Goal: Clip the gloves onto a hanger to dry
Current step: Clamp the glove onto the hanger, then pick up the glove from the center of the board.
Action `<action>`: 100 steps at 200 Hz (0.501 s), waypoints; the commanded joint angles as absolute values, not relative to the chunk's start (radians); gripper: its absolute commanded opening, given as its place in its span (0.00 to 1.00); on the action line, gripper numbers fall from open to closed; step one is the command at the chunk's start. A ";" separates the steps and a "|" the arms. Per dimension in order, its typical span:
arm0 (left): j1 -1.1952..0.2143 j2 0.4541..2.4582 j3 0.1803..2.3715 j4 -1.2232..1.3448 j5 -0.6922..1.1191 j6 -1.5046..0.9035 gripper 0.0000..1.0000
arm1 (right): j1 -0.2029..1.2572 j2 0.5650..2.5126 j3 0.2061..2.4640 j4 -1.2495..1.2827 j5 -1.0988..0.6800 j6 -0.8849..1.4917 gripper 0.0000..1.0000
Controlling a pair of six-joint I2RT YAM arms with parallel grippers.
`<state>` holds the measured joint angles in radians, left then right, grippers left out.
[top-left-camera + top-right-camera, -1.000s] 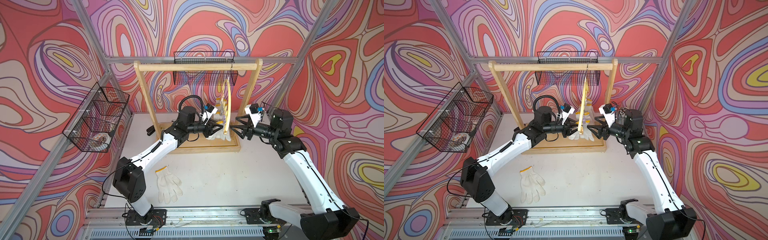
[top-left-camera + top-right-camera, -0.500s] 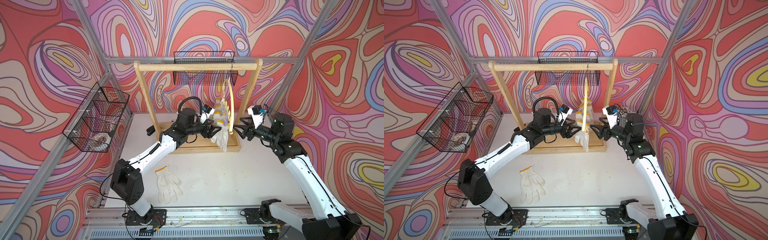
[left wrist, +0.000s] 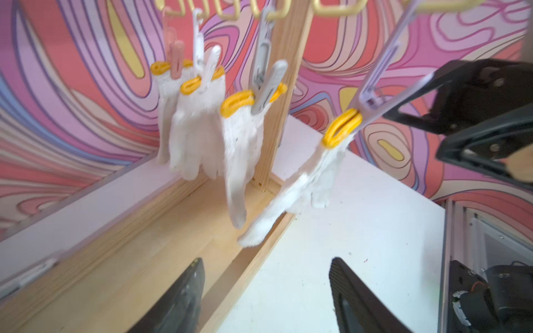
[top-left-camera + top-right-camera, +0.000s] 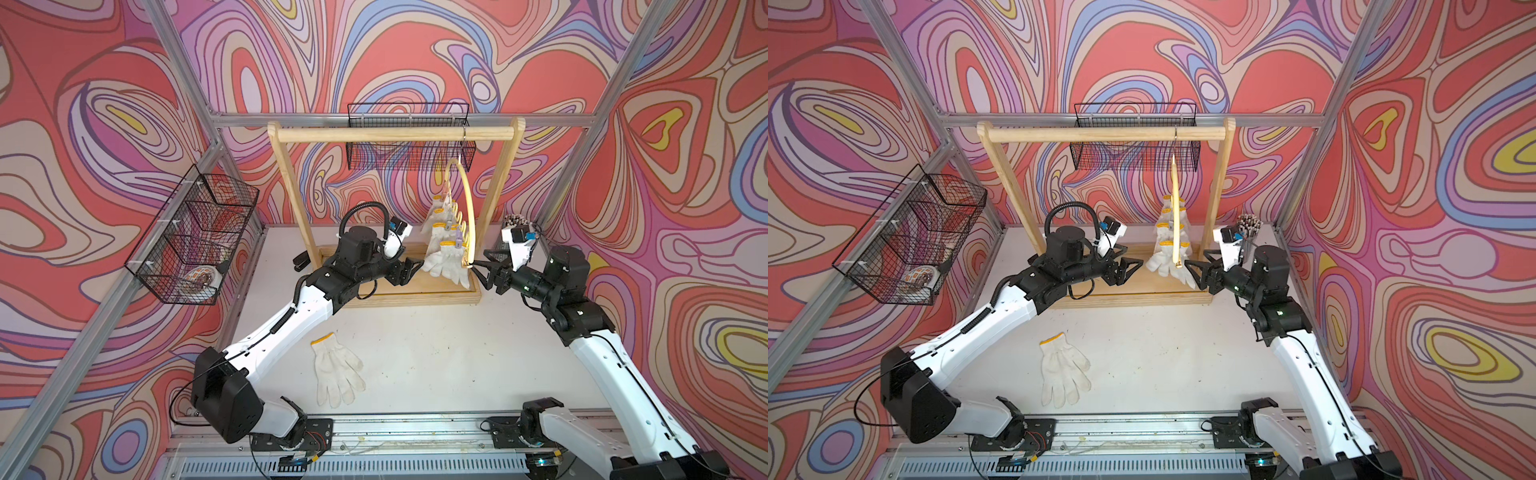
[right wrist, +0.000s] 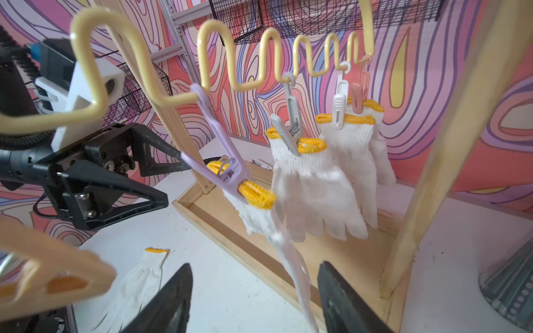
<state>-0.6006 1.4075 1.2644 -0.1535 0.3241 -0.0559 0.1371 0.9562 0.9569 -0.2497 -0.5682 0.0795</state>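
Four gloves [image 5: 311, 187] hang clipped on your hanger [image 5: 43, 120].
Your left claw [image 3: 265, 261] and right claw [image 5: 253, 264] are wide, holding nothing; the wire basket [image 4: 166, 249] at frame left holds one round thing [image 4: 199, 276].

No text, label or number is legible.

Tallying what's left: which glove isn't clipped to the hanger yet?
The lone glove lying flat on the table. The other four hang by their yellow cuffs from clips on the hanger.
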 commanded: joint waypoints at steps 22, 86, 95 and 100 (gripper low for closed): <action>-0.545 1.306 1.125 -0.258 0.194 -0.091 0.71 | 0.148 0.845 0.785 -0.187 -0.525 0.314 0.64; -0.454 1.248 1.057 -0.366 0.112 -0.164 0.71 | 0.389 0.706 0.623 -0.283 -0.349 0.384 0.62; -0.447 1.239 1.049 -0.386 0.089 -0.183 0.71 | 0.400 0.711 0.612 -0.288 -0.342 0.383 0.62; -0.446 1.234 1.040 -0.398 0.069 -0.194 0.71 | 0.402 0.716 0.606 -0.288 -0.346 0.383 0.62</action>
